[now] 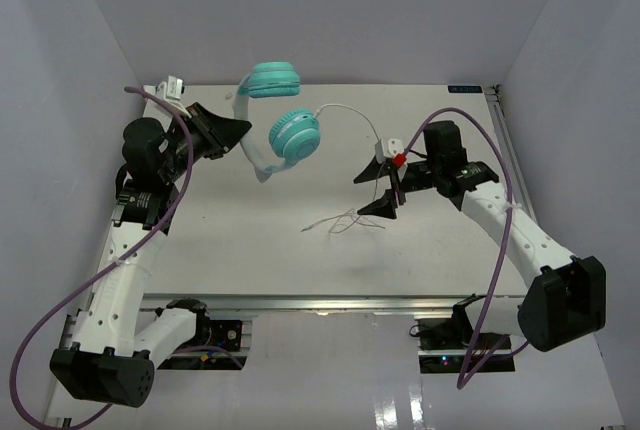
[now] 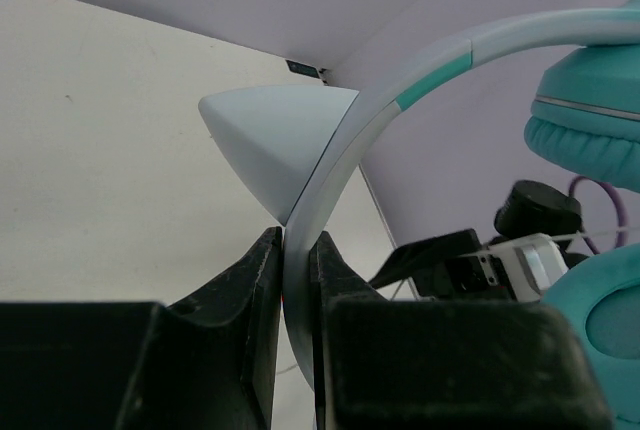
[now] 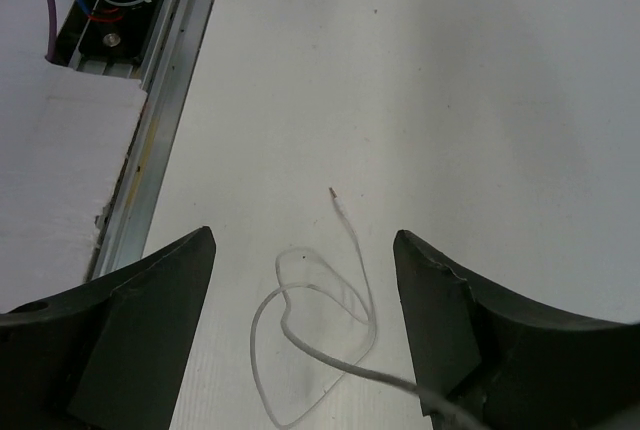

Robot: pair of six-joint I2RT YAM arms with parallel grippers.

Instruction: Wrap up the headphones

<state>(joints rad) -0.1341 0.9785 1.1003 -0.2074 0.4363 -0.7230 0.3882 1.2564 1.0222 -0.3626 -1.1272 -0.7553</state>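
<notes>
1. Headphones (image 1: 294, 135) are held up above the table (image 1: 250, 270) at its far left, clear of the surface.
2. The pale headband (image 2: 340, 150) is clamped between the two black fingers of the left gripper (image 2: 297, 280). The jaws are closed tight against both faces of the band, with no gap to be seen in the left wrist view.
3. One teal ear cup (image 1: 275, 78) is seen high against the back wall. The other ear cup (image 1: 296, 136) hangs lower, just to the right of the left gripper (image 1: 232, 133).
4. The thin pale cord (image 1: 350, 113) is led from the lower ear cup in an arc across to the right gripper (image 1: 360, 196), and from there it drops to the table.
5. The loose end of the cord (image 3: 350, 240) is laid on the table in a few slack loops. Its plug tip (image 3: 332, 191) points away from the loops.
6. The right gripper (image 3: 303, 240) is held above those loops with its jaws spread wide, and nothing is pinched between them. The cord is seen crossing the lower edge of one finger (image 3: 440, 330). Whether it rests on that finger cannot be told.
7. A purple cable (image 1: 150, 240) is draped along the left arm. A metal rail (image 3: 170, 110) is seen along the table edge in the right wrist view.
</notes>
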